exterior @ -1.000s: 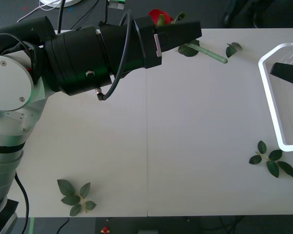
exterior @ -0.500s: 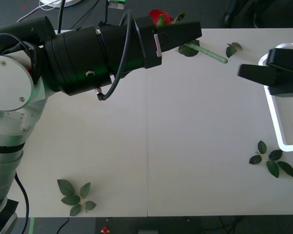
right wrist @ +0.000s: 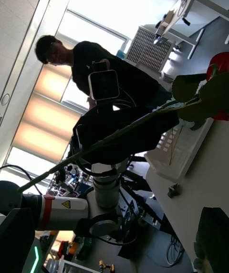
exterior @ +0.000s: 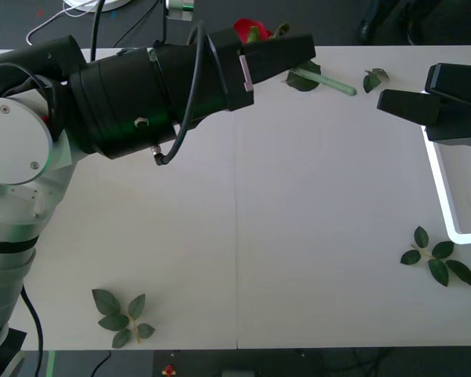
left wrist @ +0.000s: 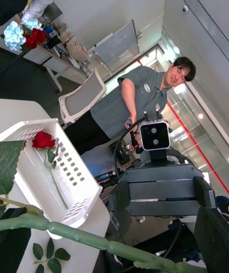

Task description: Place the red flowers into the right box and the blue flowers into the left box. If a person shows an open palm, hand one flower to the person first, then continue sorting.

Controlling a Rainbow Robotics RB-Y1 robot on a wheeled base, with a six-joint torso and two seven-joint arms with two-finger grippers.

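Note:
My left gripper (exterior: 301, 53) reaches over the table's far edge, open around a red flower (exterior: 248, 30) whose pale green stem (exterior: 323, 82) pokes out past the fingers. In the left wrist view that stem (left wrist: 81, 239) crosses between the black fingers. My right gripper (exterior: 408, 94) hovers open and empty by the far-left corner of the right box (exterior: 436, 169). Another red flower (left wrist: 44, 140) lies in the right box (left wrist: 71, 206). The right wrist view has the rose (right wrist: 221, 65) and a white tray, apparently the left box (right wrist: 164, 168), with a thin stem in it. Blue flowers (left wrist: 13, 35) sit far off in the room.
Loose leaf sprigs lie at the front left (exterior: 122, 314) and front right (exterior: 438, 258) of the white table (exterior: 235, 236). A small leaf (exterior: 371, 78) rests near the far edge. People stand in the room behind, away from the table.
My right gripper has come in from the right edge and moved left, past the box's corner. The left arm has shifted slightly back with the rose.

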